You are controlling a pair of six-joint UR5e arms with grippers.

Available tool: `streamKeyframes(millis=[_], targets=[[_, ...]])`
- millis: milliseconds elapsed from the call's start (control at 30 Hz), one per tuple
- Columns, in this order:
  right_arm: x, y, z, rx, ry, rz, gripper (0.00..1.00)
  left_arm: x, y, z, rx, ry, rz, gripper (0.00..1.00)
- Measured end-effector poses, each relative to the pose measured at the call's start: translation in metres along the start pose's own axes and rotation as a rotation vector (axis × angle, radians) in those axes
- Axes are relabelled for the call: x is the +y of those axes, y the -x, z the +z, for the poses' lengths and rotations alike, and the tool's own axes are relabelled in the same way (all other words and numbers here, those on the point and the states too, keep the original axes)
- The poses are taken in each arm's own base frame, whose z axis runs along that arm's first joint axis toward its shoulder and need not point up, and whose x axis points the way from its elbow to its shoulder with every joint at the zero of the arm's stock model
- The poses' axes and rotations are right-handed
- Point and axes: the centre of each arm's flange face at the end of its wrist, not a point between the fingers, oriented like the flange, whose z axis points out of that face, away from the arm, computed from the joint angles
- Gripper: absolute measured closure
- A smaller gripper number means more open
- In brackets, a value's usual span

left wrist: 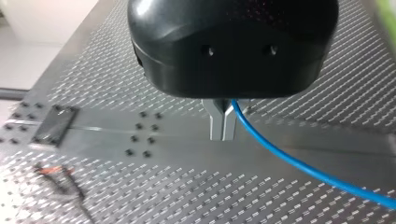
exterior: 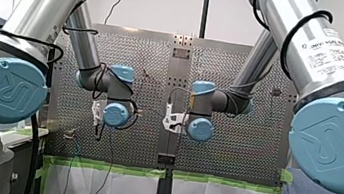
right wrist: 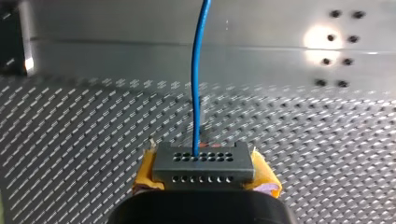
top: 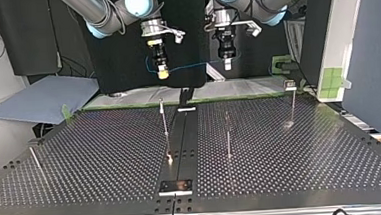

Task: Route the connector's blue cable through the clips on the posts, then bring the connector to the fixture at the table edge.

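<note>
Within my right gripper (right wrist: 204, 176), clamped grey perforated connector (right wrist: 204, 163), thin blue cable (right wrist: 196, 102) pinched by my left gripper (left wrist: 223, 128), fingers (left wrist: 215, 126) half-hidden.

In the top view the centre strip (top: 183, 138) has one post (top: 164, 120) just left of it, a second post (top: 228, 135) just right, a third post (top: 292, 104) well right, and above its far end my right gripper (top: 163, 74) hangs left, my left gripper (top: 227, 62) right, the cable (top: 191, 66) strung between.

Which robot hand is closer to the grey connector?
Right. My right gripper holds the connector between its yellow pads; my left gripper grips the blue cable farther along.
</note>
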Motion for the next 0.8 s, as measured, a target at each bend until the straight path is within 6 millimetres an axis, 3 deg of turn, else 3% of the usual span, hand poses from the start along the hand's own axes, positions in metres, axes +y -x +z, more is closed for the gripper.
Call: streamKeyframes(millis=[400, 800], targets=[[-0.001, -0.071, 0.026, 0.072, -0.047, 0.034, 1.0, -0.006, 0.055, 0.036, -0.077, 0.091, -0.041, 1.0], [0.012, -0.093, 0.044, 0.053, -0.025, 0.03, 1.0, 0.007, 0.06, 0.048, -0.037, 0.165, 0.033, 1.0]])
